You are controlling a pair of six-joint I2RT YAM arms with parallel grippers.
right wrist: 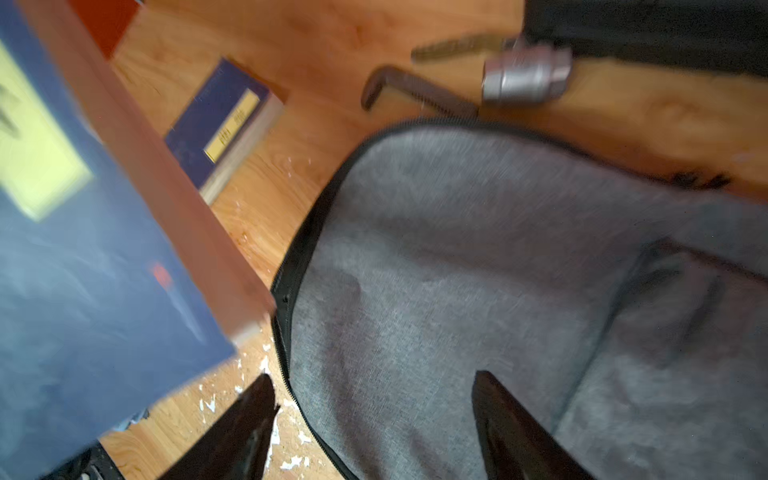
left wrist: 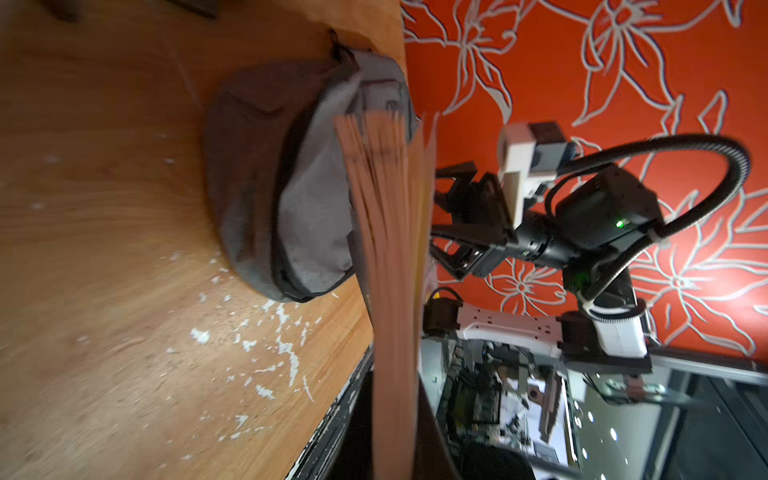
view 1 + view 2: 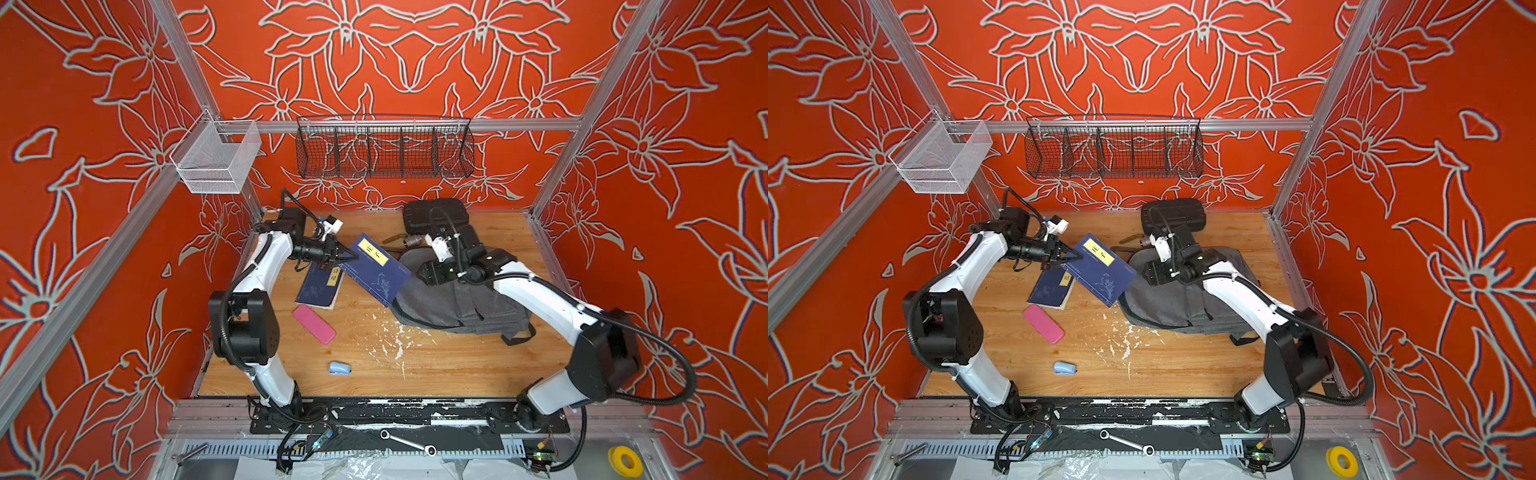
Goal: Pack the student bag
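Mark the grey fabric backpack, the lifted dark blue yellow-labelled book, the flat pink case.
Grey fabric backpack [image 3: 444, 307]: in a top view, bare side panel.
Lifted dark blue yellow-labelled book [image 3: 376, 274]: in a top view, cover centre.
Flat pink case [image 3: 314, 324]: in a top view, middle.

A black wire basket [image 3: 384, 151] and white mesh basket [image 3: 216, 162] hang above the black case [image 3: 415, 220].

Robot lab cell: aluminium frame [image 3: 519, 124], backdrop walls [image 3: 415, 50].
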